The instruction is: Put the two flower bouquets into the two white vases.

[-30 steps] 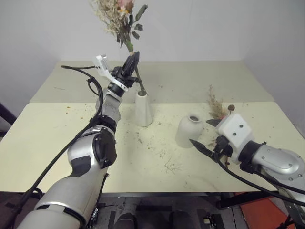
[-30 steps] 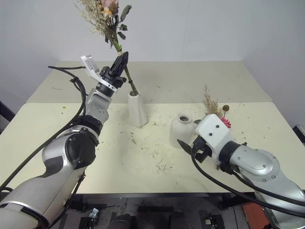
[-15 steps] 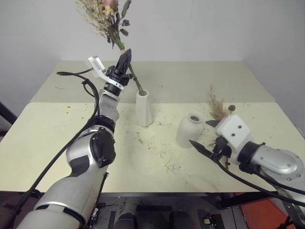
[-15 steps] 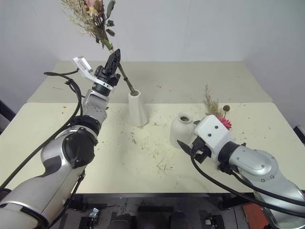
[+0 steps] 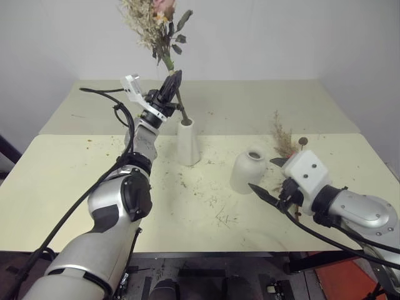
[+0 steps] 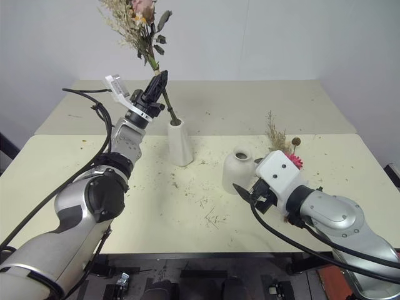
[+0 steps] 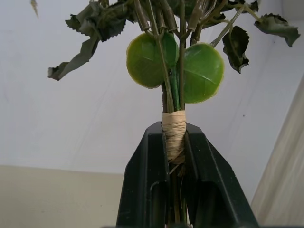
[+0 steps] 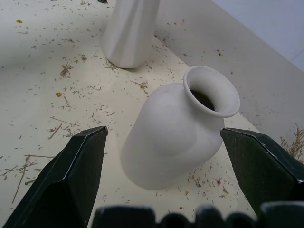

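Observation:
My left gripper point(image 5: 173, 81) is shut on the twine-wrapped stems of the pale pink rose bouquet point(image 5: 157, 22). It holds the bouquet raised and leaning left, with the stem ends at the mouth of the tall slim white vase point(image 5: 187, 145). In the left wrist view the black fingers point(image 7: 147, 175) clamp the twine below two round green leaves point(image 7: 203, 71). My right gripper point(image 5: 267, 177) is open, one finger on each side of the shorter rounded vase point(image 8: 166, 137) without touching it. The sparse bouquet point(image 6: 279, 140) with a pink daisy point(image 6: 295, 160) lies on the table behind that gripper.
Both vases stand on the near cream table point(image 5: 75, 181), which is strewn with dry plant bits point(image 5: 222, 215). A second table point(image 5: 262, 103) adjoins it at the back, against a white wall.
The rose bouquet's head leaned further left half a second ago and has swung back right. Its stem ends stayed at the tall vase's mouth. The right arm has not moved.

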### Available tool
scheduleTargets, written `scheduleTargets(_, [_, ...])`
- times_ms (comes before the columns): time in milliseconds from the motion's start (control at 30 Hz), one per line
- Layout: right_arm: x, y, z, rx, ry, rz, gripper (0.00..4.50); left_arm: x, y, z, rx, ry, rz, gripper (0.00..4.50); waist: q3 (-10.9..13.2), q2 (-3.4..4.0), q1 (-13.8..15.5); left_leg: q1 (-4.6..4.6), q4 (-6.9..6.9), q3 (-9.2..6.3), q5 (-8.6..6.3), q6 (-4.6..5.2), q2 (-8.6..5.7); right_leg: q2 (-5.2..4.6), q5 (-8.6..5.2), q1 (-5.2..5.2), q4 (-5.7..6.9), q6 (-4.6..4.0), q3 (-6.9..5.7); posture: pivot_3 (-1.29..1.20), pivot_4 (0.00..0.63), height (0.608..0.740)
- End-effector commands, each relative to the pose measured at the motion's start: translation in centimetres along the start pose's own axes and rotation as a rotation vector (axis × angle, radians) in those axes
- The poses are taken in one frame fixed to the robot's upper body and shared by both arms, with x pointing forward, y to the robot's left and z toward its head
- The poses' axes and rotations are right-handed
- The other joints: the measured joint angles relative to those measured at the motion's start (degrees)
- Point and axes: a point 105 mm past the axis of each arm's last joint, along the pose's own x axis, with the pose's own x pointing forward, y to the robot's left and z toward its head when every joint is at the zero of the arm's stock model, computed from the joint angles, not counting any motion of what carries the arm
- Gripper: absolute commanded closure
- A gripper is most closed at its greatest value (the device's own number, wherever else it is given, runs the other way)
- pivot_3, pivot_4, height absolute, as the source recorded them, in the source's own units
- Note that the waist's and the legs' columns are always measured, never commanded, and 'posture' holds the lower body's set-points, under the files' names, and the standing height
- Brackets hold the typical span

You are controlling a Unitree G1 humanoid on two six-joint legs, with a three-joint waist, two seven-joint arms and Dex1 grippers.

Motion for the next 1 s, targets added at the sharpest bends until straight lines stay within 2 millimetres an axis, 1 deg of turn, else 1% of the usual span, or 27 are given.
scheduleTargets(33, [-0.1,-0.5,0.9,-0.038,-0.035,-0.030,0.00,0.3,-0.5,1.0,0.088,-0.001,-0.050,4.35,0.00,0.00,-0.01,0.00,0.00,0.00,0.00,0.00,0.00,0.00,0.00,0.00,0.01,0.00,0.00,0.00,0.150,0.740])
scheduleTargets(233, [0.0,-0.5,1.1,-0.028,-0.051,-0.028,0.00,0.1,-1.2,1.0,0.121,0.030,-0.137,4.35,0.00,0.00,-0.04,0.00,0.00,0.00,0.00,0.00,0.00,0.00,0.00,0.00,0.01,0.00,0.00,0.00,0.150,0.740])
scheduleTargets(667, [0.2,-0.6,1.2,-0.027,-0.061,-0.029,0.00,-0.5,-1.5,0.1,0.119,0.082,-0.195,4.35,0.00,0.00,-0.02,-0.01,0.00,0.00,0.00,0.00,0.00,0.00,0.00,0.00,0.03,0.00,0.00,0.00,0.150,0.740])
scheduleTargets(733, [0.3,-0.6,1.2,-0.028,-0.061,-0.029,0.00,-0.7,-1.7,0.0,0.122,0.099,-0.214,3.62,0.00,0.00,-0.05,-0.01,0.00,0.00,0.00,0.01,0.00,0.00,0.00,0.00,0.02,0.00,0.00,0.00,0.150,0.740])
scheduleTargets(833, [0.3,-0.7,1.2,-0.028,-0.063,-0.031,0.00,-0.7,-1.7,0.0,0.126,0.100,-0.224,2.75,0.00,0.00,-0.01,0.00,0.00,0.00,0.00,0.00,0.00,0.00,0.00,0.00,0.02,0.00,0.00,0.00,0.150,0.740])
scheduleTargets(967, [0.4,-0.6,1.2,-0.024,-0.067,-0.030,0.00,-0.9,-1.7,0.1,0.149,0.109,-0.237,1.39,0.00,0.00,-0.05,0.00,0.01,0.00,0.00,0.00,0.00,0.00,0.00,0.00,0.02,0.00,0.00,0.00,0.150,0.740])
scheduleTargets(1000, [0.4,-0.6,1.1,-0.024,-0.065,-0.029,0.00,-1.1,-1.6,0.1,0.158,0.118,-0.240,1.16,0.00,0.00,-0.06,0.00,0.00,0.00,0.00,0.01,0.00,0.00,0.00,0.00,0.02,0.00,0.00,0.00,0.150,0.740])
